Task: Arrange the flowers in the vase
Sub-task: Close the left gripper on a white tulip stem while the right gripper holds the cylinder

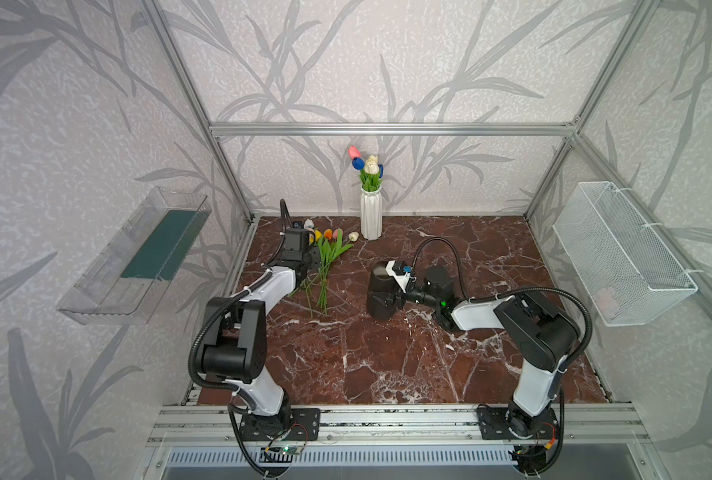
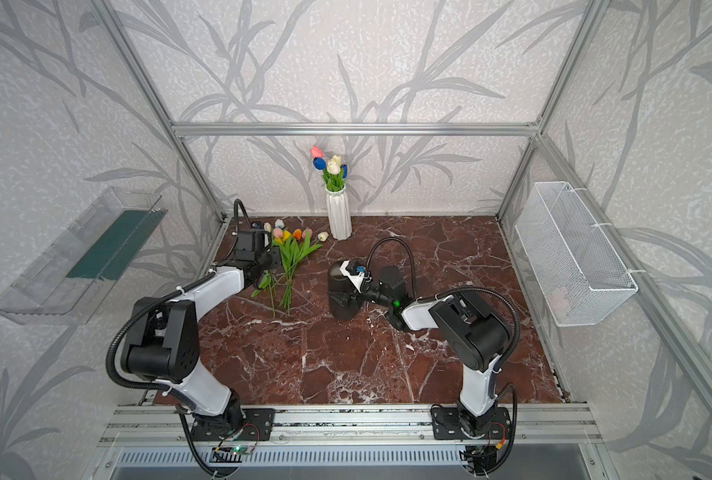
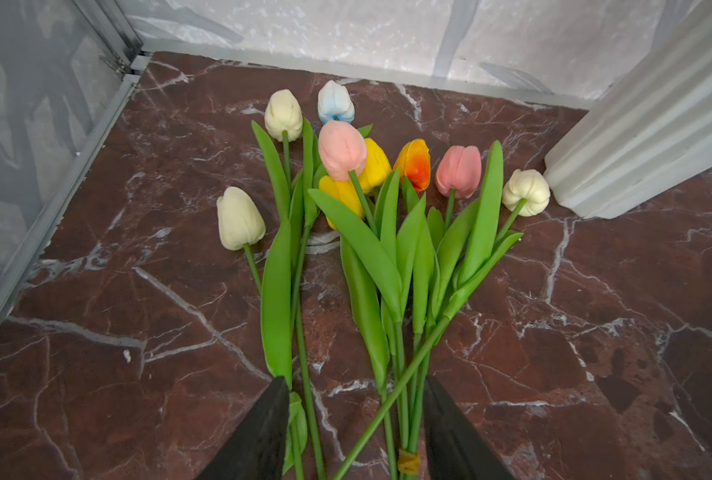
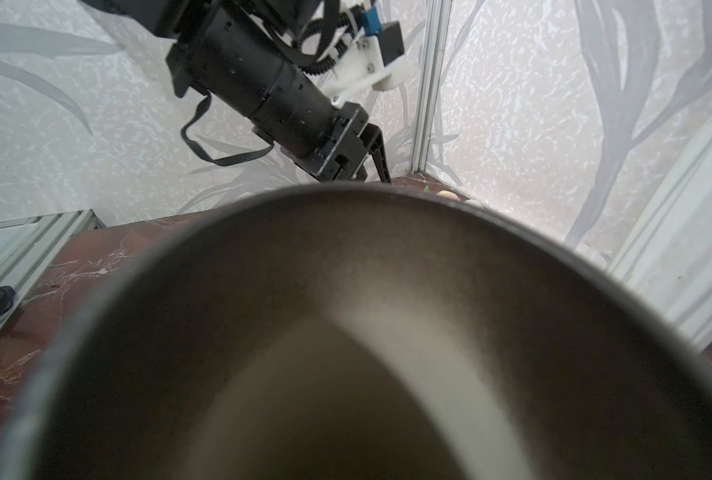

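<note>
Left wrist view: on the red marble tabletop (image 3: 138,291), near the ribbed white vase (image 3: 645,137), the flowers (image 3: 370,245) lie flat in a fan, with cream, pink, yellow, orange and pale-blue heads on thin green stems with long leaves. The left gripper (image 3: 352,384) stands parted above the stems. In a top view the right gripper (image 1: 388,297) clamps a black container (image 1: 377,282).
</note>
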